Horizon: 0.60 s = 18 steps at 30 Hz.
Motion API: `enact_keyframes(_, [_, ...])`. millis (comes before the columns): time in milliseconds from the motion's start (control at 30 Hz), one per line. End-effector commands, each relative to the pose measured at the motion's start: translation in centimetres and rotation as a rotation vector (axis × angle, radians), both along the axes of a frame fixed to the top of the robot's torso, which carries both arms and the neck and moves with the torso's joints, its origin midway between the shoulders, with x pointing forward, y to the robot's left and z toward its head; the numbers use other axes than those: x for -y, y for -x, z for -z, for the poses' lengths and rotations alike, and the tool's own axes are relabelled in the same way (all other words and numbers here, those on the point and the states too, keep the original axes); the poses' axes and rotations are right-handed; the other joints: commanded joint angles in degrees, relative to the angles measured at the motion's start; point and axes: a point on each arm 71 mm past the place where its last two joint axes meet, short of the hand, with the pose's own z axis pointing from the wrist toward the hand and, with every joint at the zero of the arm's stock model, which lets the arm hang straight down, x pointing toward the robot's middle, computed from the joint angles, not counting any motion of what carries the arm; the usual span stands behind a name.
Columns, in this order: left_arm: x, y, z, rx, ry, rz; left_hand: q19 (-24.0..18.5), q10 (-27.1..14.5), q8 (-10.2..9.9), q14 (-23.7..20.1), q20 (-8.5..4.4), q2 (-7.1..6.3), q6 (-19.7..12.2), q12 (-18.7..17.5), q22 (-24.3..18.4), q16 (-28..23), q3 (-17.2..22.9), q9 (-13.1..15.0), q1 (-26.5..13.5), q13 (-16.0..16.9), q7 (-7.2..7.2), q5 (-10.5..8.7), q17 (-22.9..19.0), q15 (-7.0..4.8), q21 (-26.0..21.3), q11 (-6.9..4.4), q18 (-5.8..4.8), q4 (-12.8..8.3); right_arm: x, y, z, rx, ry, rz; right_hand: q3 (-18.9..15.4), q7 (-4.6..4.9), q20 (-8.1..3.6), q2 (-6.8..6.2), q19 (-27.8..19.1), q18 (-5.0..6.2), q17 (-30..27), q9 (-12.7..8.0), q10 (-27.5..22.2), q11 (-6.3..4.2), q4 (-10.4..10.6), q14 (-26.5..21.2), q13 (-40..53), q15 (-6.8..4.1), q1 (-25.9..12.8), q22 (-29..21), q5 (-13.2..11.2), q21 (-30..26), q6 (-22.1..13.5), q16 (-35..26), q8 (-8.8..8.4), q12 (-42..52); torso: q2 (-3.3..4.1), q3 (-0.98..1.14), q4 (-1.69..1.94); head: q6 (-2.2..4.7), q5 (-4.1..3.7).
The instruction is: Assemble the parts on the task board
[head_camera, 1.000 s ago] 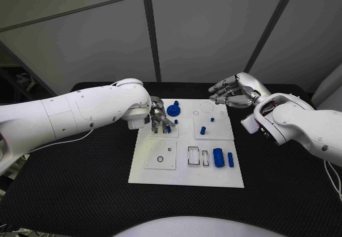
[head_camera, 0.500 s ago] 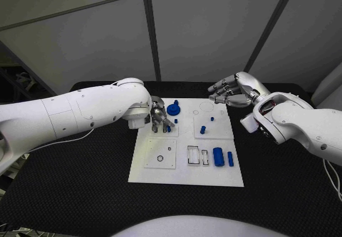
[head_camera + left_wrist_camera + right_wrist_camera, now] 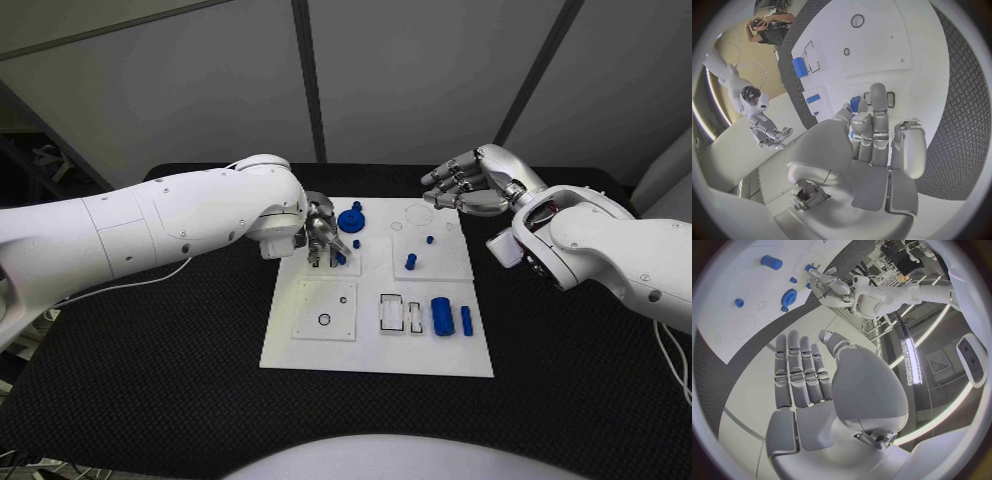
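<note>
My left hand (image 3: 323, 236) is over the task board's (image 3: 378, 350) far-left corner, fingers (image 3: 877, 107) curled down onto a small blue part (image 3: 856, 104); can't tell if it's gripped. Blue gear (image 3: 351, 221) just beside. Right hand (image 3: 473, 184) hovers at far-right edge, fingers spread, holding nothing.

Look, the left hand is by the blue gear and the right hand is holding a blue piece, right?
Not quite. The left hand is by the blue gear, but the right hand holds nothing. The right wrist view shows its fingers straight and bare, above the board.
</note>
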Motion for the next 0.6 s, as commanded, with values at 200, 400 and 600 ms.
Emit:
enact_keyframes(200, [-0.2, 0.3, 0.1, -0.020, 0.063, -0.022, 0.84, 0.32, 1.23, 0.23, 0.06, -6.99, -0.60, -1.10, 1.85, -0.89, 25.18, 2.02, -6.78, -0.95, 0.18, 0.57, 0.75, -0.16, -0.24, 0.26, -1.11, -5.32, -0.1, -0.1, 0.0, -0.006, 0.006, -0.010, -0.32, 0.37, 0.41, 0.21, -0.06, -0.01, -0.08, -0.05, -0.13, 0.45, -0.18, -0.09, -0.15, 0.26, -0.45, -0.14, 0.29, -0.46, -0.04, -0.32, -0.30, -0.26, 0.00, 0.01, 0.04, -0.06, 0.12])
enact_keyframes(400, [-0.9, 0.7, 0.0, -0.021, 0.104, -0.063, 0.77, 0.77, 3.12, 0.42, -0.03, -9.49, -1.00, -1.08, 1.67, -1.17, 32.93, 4.02, -11.43, -1.11, 0.06, 3.10, 1.08, -0.27, -0.52, 0.27, -1.05, -7.25, -0.1, -0.1, 0.0, -0.010, 0.008, -0.010, -0.39, 0.43, 0.47, 0.20, -0.09, -0.02, -0.11, -0.06, -0.22, 0.51, -0.17, -0.16, -0.25, 0.32, -0.50, -0.24, 0.30, -0.65, -0.14, -0.50, -0.34, -0.32, 0.05, 0.02, 0.05, -0.11, 0.21])
enact_keyframes(600, [-1.3, 1.2, -0.2, -0.008, 0.129, -0.091, 0.76, 0.78, 3.86, 0.45, -0.09, -10.00, -1.18, -1.46, 1.60, -1.29, 34.91, 4.78, -12.42, -1.52, -0.03, 4.13, 1.19, -0.34, -0.63, 0.21, -1.03, -8.28, 0.0, -0.2, 0.1, -0.013, 0.010, -0.009, -0.41, 0.45, 0.48, 0.20, -0.10, -0.02, -0.12, -0.07, -0.25, 0.54, -0.16, -0.18, -0.29, 0.34, -0.53, -0.27, 0.30, -0.71, -0.18, -0.55, -0.36, -0.34, 0.02, -0.01, 0.11, -0.11, 0.34])
